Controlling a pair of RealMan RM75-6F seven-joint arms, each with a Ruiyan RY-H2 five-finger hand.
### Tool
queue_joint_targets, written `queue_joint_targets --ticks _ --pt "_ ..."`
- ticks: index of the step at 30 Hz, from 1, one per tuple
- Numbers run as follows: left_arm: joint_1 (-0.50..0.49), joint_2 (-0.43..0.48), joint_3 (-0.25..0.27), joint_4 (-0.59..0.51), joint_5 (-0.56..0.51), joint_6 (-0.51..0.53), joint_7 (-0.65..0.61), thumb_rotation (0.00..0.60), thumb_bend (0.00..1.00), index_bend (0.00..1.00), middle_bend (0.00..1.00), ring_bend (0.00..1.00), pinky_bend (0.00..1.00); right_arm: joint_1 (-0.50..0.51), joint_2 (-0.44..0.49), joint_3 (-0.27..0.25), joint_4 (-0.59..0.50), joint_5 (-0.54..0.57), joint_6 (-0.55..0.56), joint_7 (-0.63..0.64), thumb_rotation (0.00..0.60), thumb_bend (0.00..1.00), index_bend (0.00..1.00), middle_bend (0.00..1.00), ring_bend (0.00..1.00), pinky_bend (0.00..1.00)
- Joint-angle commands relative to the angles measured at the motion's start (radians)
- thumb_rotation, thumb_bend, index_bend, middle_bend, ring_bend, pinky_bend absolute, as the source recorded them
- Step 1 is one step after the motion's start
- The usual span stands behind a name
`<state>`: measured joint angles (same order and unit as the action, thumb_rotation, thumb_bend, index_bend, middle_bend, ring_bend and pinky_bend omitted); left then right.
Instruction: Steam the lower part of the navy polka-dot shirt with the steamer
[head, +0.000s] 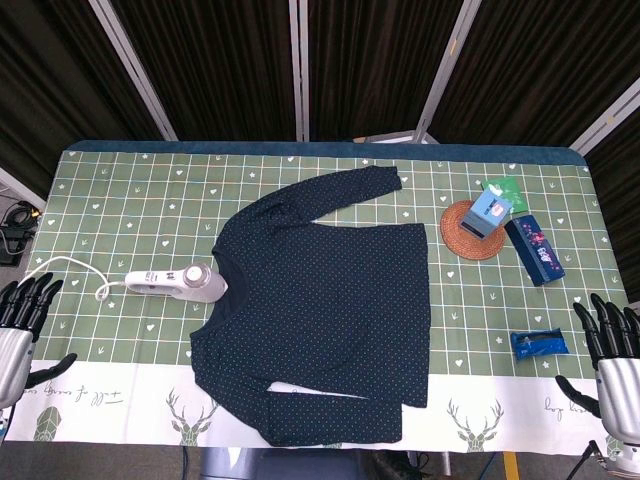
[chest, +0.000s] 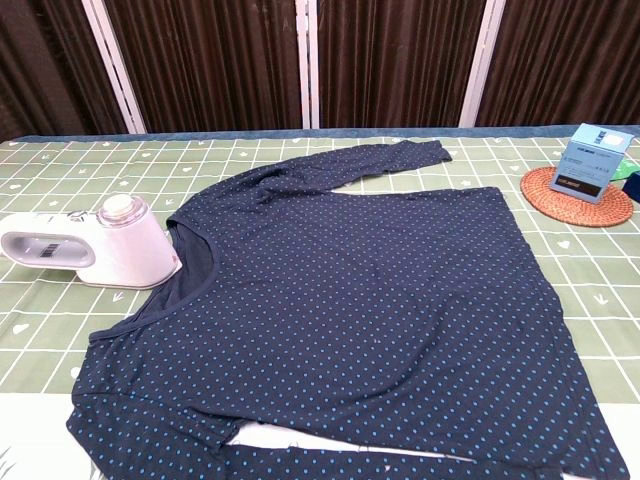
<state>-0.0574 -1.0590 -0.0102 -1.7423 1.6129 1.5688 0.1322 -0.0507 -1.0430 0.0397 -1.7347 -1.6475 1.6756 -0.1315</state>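
Note:
The navy polka-dot shirt lies flat across the middle of the table, neck to the left and hem to the right. A white and pink steamer stands upright just left of the collar, its cord trailing left. My left hand hovers at the table's left front corner, fingers spread and holding nothing, well left of the steamer. Over the right front corner my right hand is likewise spread and empty. Neither hand shows in the chest view.
A round woven coaster with a small blue box on it sits right of the shirt. A dark blue patterned box and a blue packet lie near the right edge. A green packet is behind the coaster.

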Motion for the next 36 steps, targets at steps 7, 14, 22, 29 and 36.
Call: queue_joint_targets --ticks 7,14,22,29,36 --pt "-0.017 -0.007 -0.003 0.011 -0.025 -0.044 -0.009 0.6 0.0 0.0 0.0 0.0 0.0 0.006 0.004 -0.004 -0.001 0.007 -0.021 0.021 0.6 0.0 0.0 0.0 0.0 0.0" --pt "-0.109 -0.027 -0.045 0.031 -0.086 -0.182 -0.039 0.6 0.0 0.0 0.0 0.0 0.0 0.012 0.009 0.004 0.003 0.025 -0.034 0.041 0.6 0.0 0.0 0.0 0.0 0.0" --pt "-0.268 -0.151 -0.111 0.168 -0.207 -0.414 0.003 0.6 0.34 0.0 0.0 0.0 0.0 0.029 0.0 0.017 0.016 0.064 -0.069 0.039 0.6 0.0 0.0 0.0 0.0 0.0" --pt "-0.361 -0.283 -0.133 0.313 -0.263 -0.527 0.025 0.6 0.37 0.0 0.0 0.0 0.0 0.036 -0.006 0.025 0.022 0.092 -0.085 0.029 0.6 0.0 0.0 0.0 0.0 0.0" --pt "-0.408 -0.358 -0.145 0.393 -0.308 -0.578 0.045 0.6 0.37 0.0 0.0 0.0 0.0 0.042 -0.007 0.034 0.031 0.123 -0.104 0.033 0.6 0.0 0.0 0.0 0.0 0.0"
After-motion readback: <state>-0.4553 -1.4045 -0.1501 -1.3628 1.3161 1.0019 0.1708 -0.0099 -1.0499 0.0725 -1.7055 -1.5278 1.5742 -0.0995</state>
